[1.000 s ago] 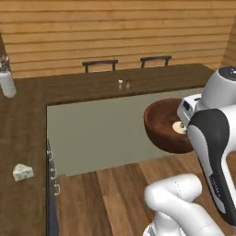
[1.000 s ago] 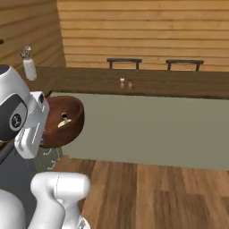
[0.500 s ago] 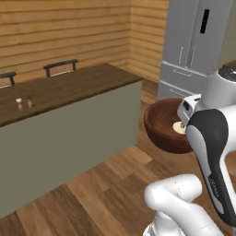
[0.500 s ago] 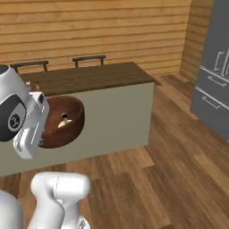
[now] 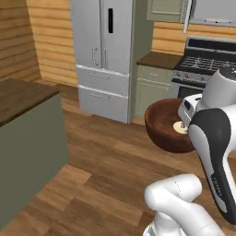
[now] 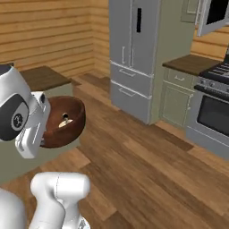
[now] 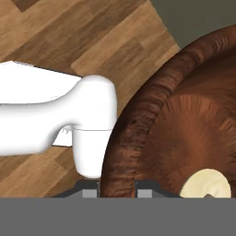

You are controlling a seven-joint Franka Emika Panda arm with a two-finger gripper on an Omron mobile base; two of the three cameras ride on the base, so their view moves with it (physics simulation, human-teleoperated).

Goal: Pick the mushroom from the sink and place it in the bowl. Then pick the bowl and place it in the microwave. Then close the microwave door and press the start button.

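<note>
The dark reddish-brown bowl [image 5: 162, 128] hangs in the air above the wood floor, held at its thick rim by my gripper [image 7: 117, 191], which is shut on that rim. The pale mushroom [image 5: 180, 127] lies inside the bowl [image 6: 68, 121], where the mushroom [image 6: 65, 118] rests near the bottom. In the hand view the bowl [image 7: 184, 124] takes up the right side, and the mushroom [image 7: 206, 185] shows as a cream disc. The microwave [image 5: 213, 12] sits high above the stove, with its black-glass door [image 6: 214, 14] swung open. The sink is out of view.
A tall grey fridge [image 5: 107, 50] stands ahead, beside green base cabinets [image 6: 177, 95] with a dark countertop. A black gas stove [image 5: 206, 59] with an oven [image 6: 214, 117] is at the right. The island counter [image 5: 24, 133] is close on the left. Wood floor lies between.
The base has turned, so the whole picture swung from the island counter and chairs to the fridge and stove. The bowl with the mushroom stays in the gripper, at the same place beside the arm.
</note>
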